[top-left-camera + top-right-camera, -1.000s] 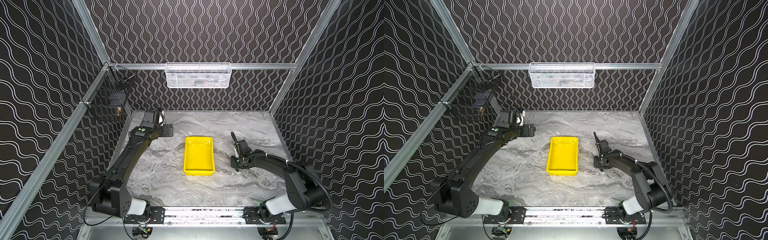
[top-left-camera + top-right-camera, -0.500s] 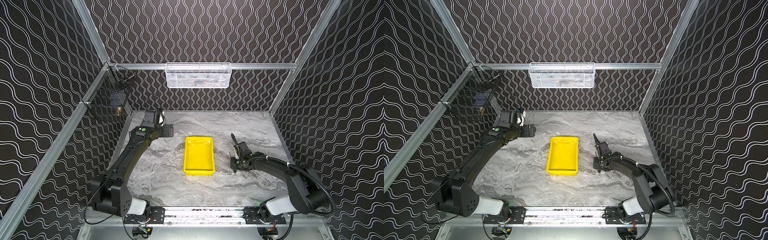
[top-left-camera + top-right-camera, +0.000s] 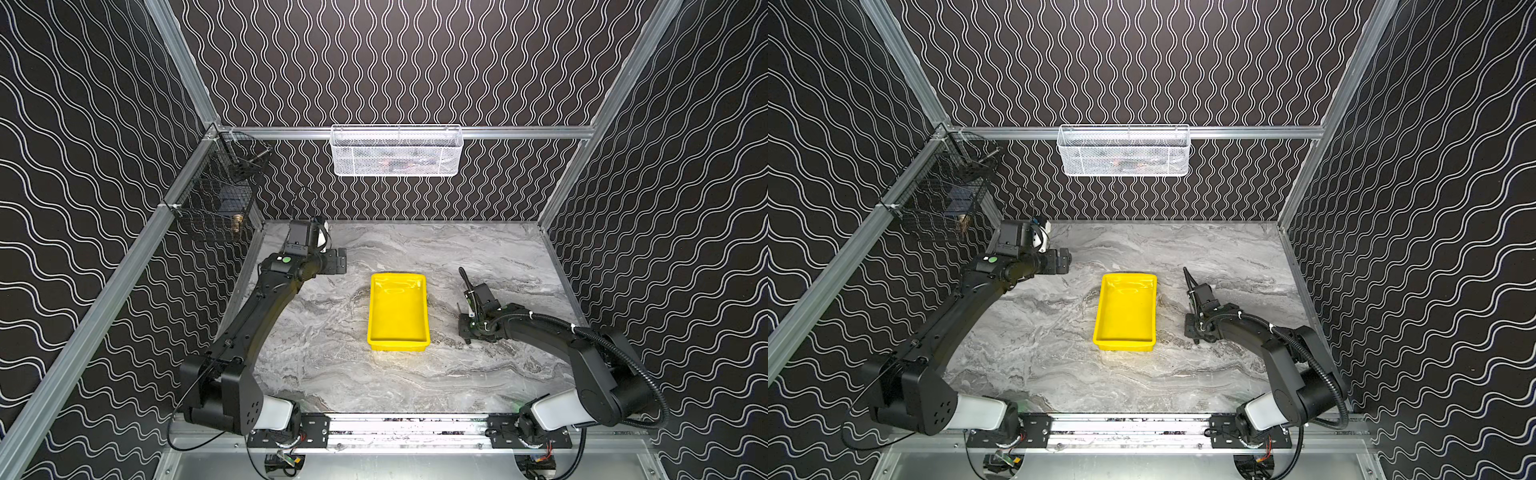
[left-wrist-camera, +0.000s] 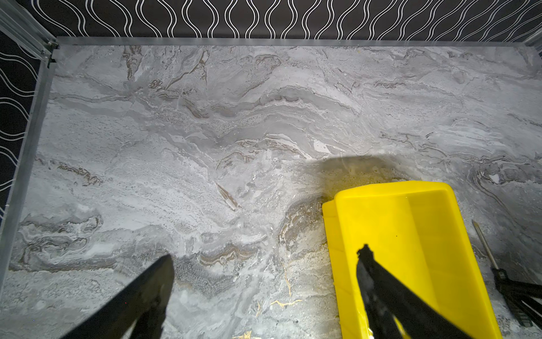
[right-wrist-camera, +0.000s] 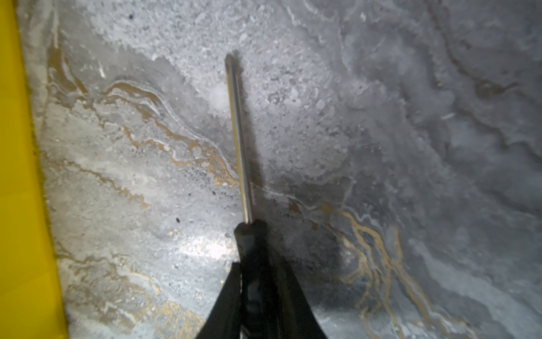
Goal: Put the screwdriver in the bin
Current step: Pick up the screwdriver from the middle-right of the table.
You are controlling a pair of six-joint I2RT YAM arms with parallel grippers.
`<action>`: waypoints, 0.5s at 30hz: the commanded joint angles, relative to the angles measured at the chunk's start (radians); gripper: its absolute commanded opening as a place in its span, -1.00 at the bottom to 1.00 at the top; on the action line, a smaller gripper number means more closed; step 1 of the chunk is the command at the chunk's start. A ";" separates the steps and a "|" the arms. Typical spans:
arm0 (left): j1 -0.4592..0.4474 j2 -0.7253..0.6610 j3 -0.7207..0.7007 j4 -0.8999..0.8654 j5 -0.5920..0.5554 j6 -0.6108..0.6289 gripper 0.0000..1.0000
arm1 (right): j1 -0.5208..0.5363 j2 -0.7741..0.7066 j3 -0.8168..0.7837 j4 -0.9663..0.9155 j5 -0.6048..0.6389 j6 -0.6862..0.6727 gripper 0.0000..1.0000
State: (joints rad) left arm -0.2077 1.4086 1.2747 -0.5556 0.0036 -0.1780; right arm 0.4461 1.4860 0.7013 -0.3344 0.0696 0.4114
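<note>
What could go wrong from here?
The right gripper pinches only the handle of the slim black screwdriver, so the long shaft could pivot or slip during the lift. Carried low, its tip might catch the rim of the shallow yellow plastic bin beside it.

Count by kind: one screwdriver (image 5: 240, 141), its black handle between the right gripper (image 5: 255, 281) fingers, shaft running out ahead of that claw. One yellow bin (image 3: 397, 309), just beside the right claw, toward the left one. Two grippers in total, counting the left gripper (image 4: 264, 264). Two wall baskets, both well beyond the claws: one white mesh basket (image 3: 396, 150), one black wire basket (image 3: 216, 203).
</note>
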 commanded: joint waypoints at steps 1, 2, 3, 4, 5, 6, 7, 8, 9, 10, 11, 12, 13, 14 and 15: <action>0.002 -0.004 0.001 -0.004 -0.004 0.008 0.98 | 0.021 -0.003 -0.006 -0.079 0.012 0.033 -0.51; 0.001 -0.004 0.000 -0.004 -0.004 0.008 0.98 | 0.026 -0.003 -0.009 -0.081 0.016 0.036 -0.50; 0.002 -0.005 0.000 -0.004 -0.004 0.008 0.98 | 0.029 -0.004 -0.011 -0.083 0.018 0.041 -0.47; 0.002 -0.005 0.000 -0.004 -0.004 0.006 0.98 | 0.033 -0.005 -0.012 -0.083 0.021 0.045 -0.45; 0.002 -0.005 0.000 -0.004 -0.004 0.006 0.98 | 0.036 -0.006 -0.014 -0.081 0.024 0.047 -0.44; 0.002 -0.005 0.001 -0.004 -0.004 0.006 0.98 | 0.039 -0.004 -0.017 -0.081 0.024 0.050 -0.42; 0.002 -0.005 0.000 -0.004 -0.003 0.004 0.98 | 0.041 -0.003 -0.019 -0.081 0.026 0.052 -0.41; 0.002 -0.005 -0.001 -0.003 -0.004 0.004 0.98 | 0.043 -0.002 -0.020 -0.080 0.027 0.053 -0.40; 0.001 -0.005 -0.001 -0.003 -0.003 0.005 0.98 | 0.045 0.000 -0.020 -0.083 0.027 0.053 -0.38; 0.002 -0.005 0.000 -0.003 -0.002 0.005 0.98 | 0.046 0.001 -0.022 -0.081 0.027 0.054 -0.38; 0.002 -0.003 -0.001 -0.003 -0.002 0.005 0.98 | 0.048 0.002 -0.023 -0.081 0.027 0.054 -0.38; 0.002 -0.004 -0.001 -0.004 -0.002 0.005 0.98 | 0.049 0.003 -0.023 -0.080 0.026 0.054 -0.37; 0.002 -0.004 -0.001 -0.003 -0.001 0.004 0.98 | 0.050 0.003 -0.025 -0.078 0.025 0.056 -0.37; 0.001 -0.004 -0.001 -0.003 -0.001 0.003 0.98 | 0.050 0.003 -0.025 -0.078 0.025 0.057 -0.37; 0.001 -0.003 -0.001 -0.003 -0.001 0.003 0.98 | 0.053 0.003 -0.025 -0.078 0.027 0.058 -0.39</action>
State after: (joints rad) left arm -0.2077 1.4086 1.2743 -0.5556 0.0036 -0.1780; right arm 0.4957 1.4792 0.6876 -0.3344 0.1047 0.4412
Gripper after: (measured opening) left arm 0.989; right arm 0.311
